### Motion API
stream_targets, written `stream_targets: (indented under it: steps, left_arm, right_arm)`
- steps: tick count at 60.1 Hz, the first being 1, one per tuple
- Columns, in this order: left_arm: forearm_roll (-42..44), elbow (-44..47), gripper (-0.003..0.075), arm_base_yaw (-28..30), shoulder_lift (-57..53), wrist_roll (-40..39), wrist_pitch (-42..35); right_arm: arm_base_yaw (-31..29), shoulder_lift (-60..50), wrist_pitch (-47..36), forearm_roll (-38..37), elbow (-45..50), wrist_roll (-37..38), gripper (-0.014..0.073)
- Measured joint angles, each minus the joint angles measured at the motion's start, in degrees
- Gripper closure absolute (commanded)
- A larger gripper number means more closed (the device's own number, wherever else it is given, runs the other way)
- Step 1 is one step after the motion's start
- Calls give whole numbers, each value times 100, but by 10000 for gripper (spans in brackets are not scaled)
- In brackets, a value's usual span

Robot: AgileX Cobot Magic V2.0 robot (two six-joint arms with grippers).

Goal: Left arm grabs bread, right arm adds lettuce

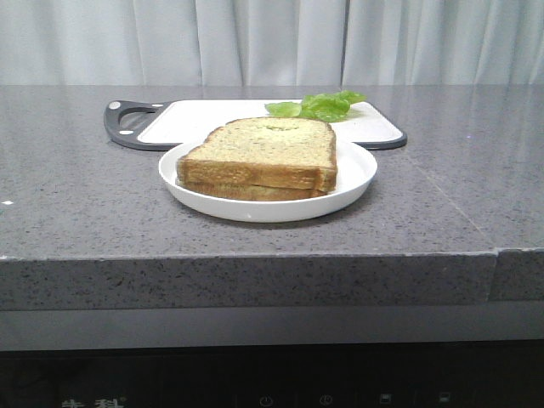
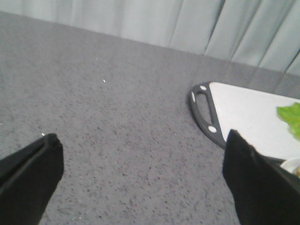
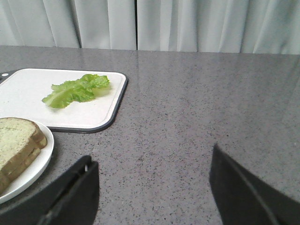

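Note:
Two slices of bread are stacked on a white plate (image 1: 265,207); the top toasted slice of bread (image 1: 263,151) has a small green mark at its centre. Lettuce (image 1: 319,105) lies on the white cutting board (image 1: 195,123) behind the plate. Neither arm shows in the front view. My left gripper (image 2: 142,140) is open over bare counter, the board's handle end (image 2: 204,108) and the lettuce (image 2: 290,117) off to one side of it. My right gripper (image 3: 152,157) is open over bare counter, apart from the bread (image 3: 16,140) and the lettuce (image 3: 75,90).
The cutting board (image 3: 28,101) has a dark rim and a looped handle (image 1: 127,123) at its left end. The grey speckled counter (image 1: 85,195) ends in a front edge close to the plate. Pale curtains (image 1: 272,38) hang behind it.

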Motion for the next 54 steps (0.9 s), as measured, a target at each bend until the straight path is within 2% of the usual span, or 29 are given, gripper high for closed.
stream_targets:
  steps: [16,30,43,54]
  left_arm:
    - [-469,-1585,121,-1250,2164,327,1157]
    - [-478,-2895,121,-2400,4074,331,1636]
    - [-481,-3849,121,-3050,5366,331,1959]
    - [-491,-4403,121,-3316,6151,331,2128]
  right_arm:
    - [0,0,193,0,0,0,74]
    - [0,0,279,0,0,0,74]
    - [0,0,289,-9,0,0,74]
    - [0,0,289,-9,0,0,74]
